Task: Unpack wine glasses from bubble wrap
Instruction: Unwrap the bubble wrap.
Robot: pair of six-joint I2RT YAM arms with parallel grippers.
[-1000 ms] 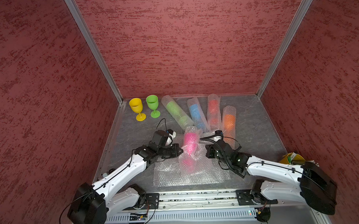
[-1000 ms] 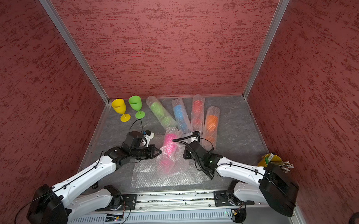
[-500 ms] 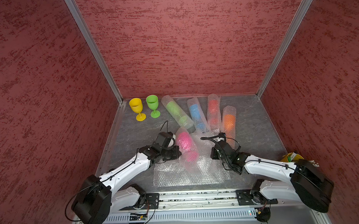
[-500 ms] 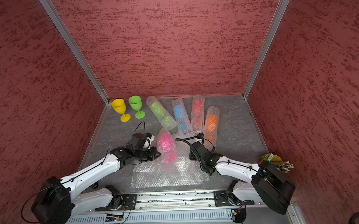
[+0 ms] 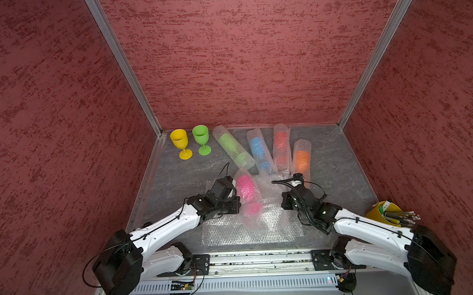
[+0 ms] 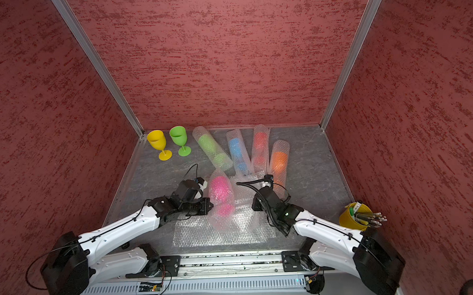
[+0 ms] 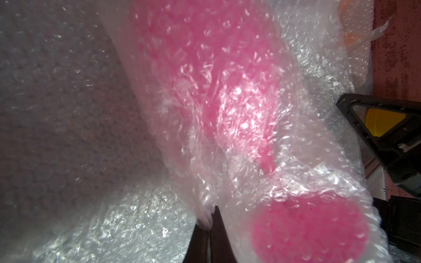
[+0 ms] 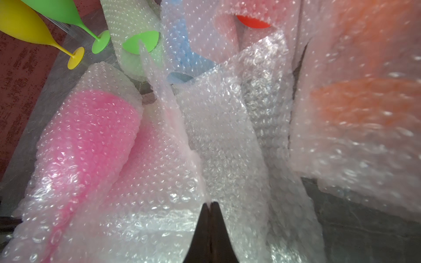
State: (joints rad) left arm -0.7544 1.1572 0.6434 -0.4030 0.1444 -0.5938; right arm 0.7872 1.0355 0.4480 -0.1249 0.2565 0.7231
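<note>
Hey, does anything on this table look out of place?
The pencil bucket at the table's right edge seems unrelated to the unpacking. The wrap around the pink goblet is rumpled and half open; nothing looks spilled or broken.

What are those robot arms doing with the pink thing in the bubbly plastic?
They're unwrapping it. The left pincer and the right pincer are each shut on the bubble wrap around the pink goblet. The yellow goblet and green goblet stand unwrapped at the back; four wrapped goblets lie nearby.

I've got clear table (image 5: 340, 171) down the right edge; wrapped tubes (image 5: 232, 151) crowd the back, bucket (image 5: 381, 214) hogs the front-right corner.
</note>
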